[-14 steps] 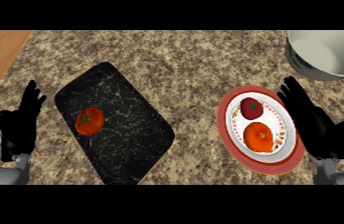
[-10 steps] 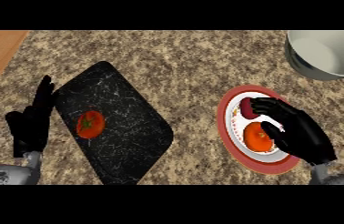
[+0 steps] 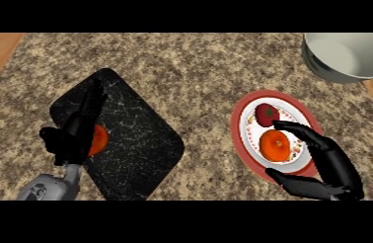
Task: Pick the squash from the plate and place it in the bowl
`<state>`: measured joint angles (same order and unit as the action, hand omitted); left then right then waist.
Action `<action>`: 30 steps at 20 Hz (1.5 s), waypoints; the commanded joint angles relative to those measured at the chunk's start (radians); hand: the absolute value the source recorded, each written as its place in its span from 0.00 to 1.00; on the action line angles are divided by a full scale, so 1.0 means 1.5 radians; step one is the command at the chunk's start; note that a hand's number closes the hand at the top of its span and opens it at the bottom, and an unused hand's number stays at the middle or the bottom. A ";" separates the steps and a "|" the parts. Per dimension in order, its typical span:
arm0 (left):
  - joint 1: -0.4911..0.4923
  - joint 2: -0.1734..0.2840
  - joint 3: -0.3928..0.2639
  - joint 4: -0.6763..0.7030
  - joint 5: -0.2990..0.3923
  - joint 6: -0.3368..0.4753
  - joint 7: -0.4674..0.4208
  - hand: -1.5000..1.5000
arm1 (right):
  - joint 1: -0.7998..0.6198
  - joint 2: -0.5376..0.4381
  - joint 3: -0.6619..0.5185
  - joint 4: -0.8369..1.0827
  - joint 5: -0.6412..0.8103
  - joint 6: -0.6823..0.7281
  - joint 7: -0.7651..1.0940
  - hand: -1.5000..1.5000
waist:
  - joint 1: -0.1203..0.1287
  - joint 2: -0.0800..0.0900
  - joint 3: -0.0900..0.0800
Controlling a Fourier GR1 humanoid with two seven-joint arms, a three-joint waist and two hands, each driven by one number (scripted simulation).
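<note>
On the speckled bench [image 3: 189, 64], a red-rimmed plate [image 3: 242, 138] at 4 o'clock holds an orange squash [image 3: 275, 144] and a dark red fruit [image 3: 266, 113]. The grey bowl [image 3: 339, 57] sits at 2 o'clock. The right hand [image 3: 331, 165] cups around the squash, fingers [image 3: 302, 133] curved above, thumb below, not closed on it. The left hand [image 3: 76, 133] lies with straight fingers over a tomato [image 3: 100, 140] on the black board [image 3: 131, 138] at 8 o'clock.

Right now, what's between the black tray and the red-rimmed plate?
Head view: only bare speckled counter lies between the black tray and the red-rimmed plate. No object sits in that stretch; the grey bowl stands further back at the right.
</note>
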<state>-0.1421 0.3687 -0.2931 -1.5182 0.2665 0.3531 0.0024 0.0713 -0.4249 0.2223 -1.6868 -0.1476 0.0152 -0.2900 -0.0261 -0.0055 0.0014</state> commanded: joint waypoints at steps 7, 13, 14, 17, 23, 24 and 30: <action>0.017 -0.044 -0.034 -0.057 -0.039 0.005 0.032 0.50 | 0.124 -0.063 -0.119 -0.198 -0.004 -0.006 -0.031 0.00 | 0.011 0.001 -0.001; -0.002 -0.056 -0.004 -0.003 -0.042 -0.027 0.006 0.50 | 0.075 -0.107 -0.137 -0.236 0.030 0.003 0.168 0.00 | 0.015 0.003 -0.001; -0.009 -0.041 -0.001 -0.008 -0.043 -0.028 0.018 0.50 | 0.046 -0.137 -0.147 -0.299 0.000 0.007 0.262 0.00 | 0.015 0.002 -0.002; -0.056 -0.043 0.026 0.037 -0.022 -0.063 0.009 0.50 | -0.029 -0.131 -0.078 -0.212 0.038 0.021 0.318 0.00 | 0.023 0.007 -0.002; -0.050 -0.035 0.035 0.002 -0.029 -0.065 0.051 0.50 | -0.052 -0.169 -0.064 -0.150 0.042 0.105 0.393 0.00 | 0.023 0.005 -0.001; -0.017 -0.050 0.025 -0.004 -0.040 -0.065 0.022 0.50 | -0.056 -0.147 -0.053 -0.159 0.050 0.097 0.423 0.00 | 0.022 0.004 -0.001; -0.017 -0.099 0.026 0.024 -0.092 -0.052 0.011 0.50 | -0.028 -0.117 -0.066 -0.133 0.098 0.156 0.393 0.00 | 0.015 0.003 -0.001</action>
<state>-0.1699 0.2574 -0.2648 -1.5107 0.1642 0.2793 0.0365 -0.0149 -0.6398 0.1137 -1.8708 -0.0585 0.2167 0.3006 0.0029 0.0005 -0.0003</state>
